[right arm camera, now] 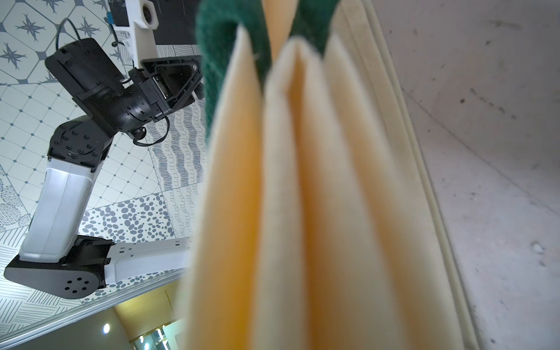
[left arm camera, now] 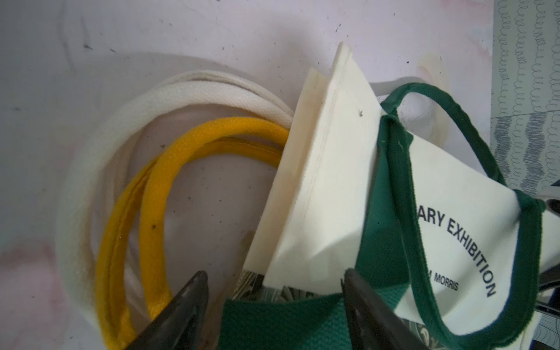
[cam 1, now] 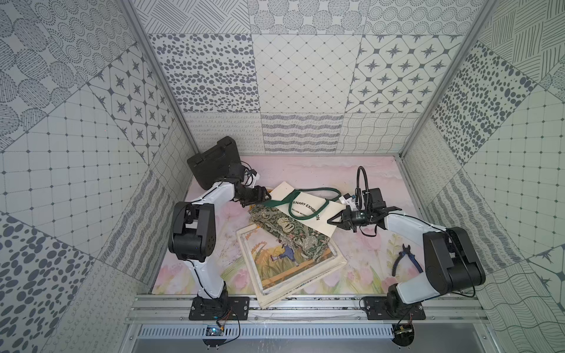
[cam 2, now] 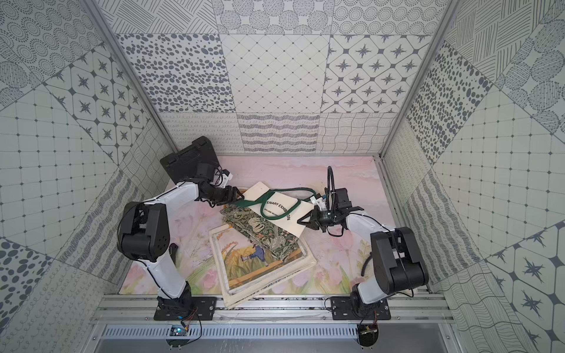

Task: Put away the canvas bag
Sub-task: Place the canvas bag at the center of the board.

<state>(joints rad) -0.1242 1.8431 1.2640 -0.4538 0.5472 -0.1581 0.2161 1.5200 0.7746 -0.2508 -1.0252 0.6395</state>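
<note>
The canvas bag (cam 1: 308, 207) is cream with dark lettering and green handles (cam 1: 305, 191). It lies folded on top of a pile of other bags in both top views. At its far left corner my left gripper (cam 1: 265, 197) stands open. In the left wrist view its dark fingers (left arm camera: 188, 303) straddle a green strap (left arm camera: 272, 315) without pinching it. My right gripper (cam 1: 332, 220) is shut on the bag's right edge. In the right wrist view folds of the cream cloth (right arm camera: 303, 181) fill the middle and hide the jaws.
Under the canvas bag lie a green floral bag (cam 1: 287, 232) and a large illustrated bag (cam 1: 284, 269) that reaches the front rail. Yellow handles (left arm camera: 157, 188) and white handles (left arm camera: 91, 169) curl beside the left gripper. A black case (cam 1: 211, 162) leans at the back left. Blue-handled pliers (cam 1: 403, 258) lie at the right.
</note>
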